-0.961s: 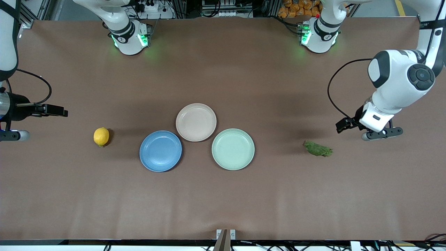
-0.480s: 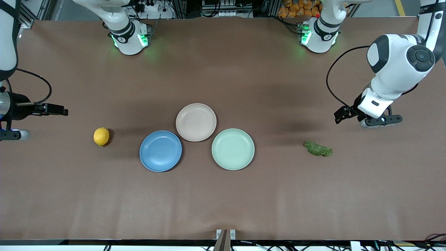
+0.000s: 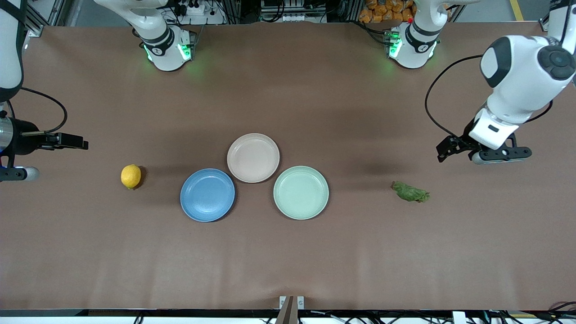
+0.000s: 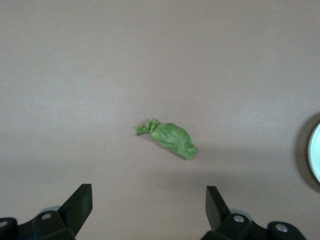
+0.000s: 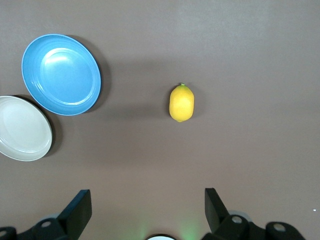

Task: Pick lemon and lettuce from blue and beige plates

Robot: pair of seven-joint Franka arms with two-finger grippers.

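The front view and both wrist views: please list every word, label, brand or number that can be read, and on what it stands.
No readable text in any view.
Small dark marks on the arm bases: too small to read.
Lemon, lettuce and the three plates: no lettering.

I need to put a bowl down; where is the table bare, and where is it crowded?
Bare: the brown strip between the lemon and blue plate, and the wider patch between the green plate and lettuce. Crowded: the middle, where the beige plate sits close against both.
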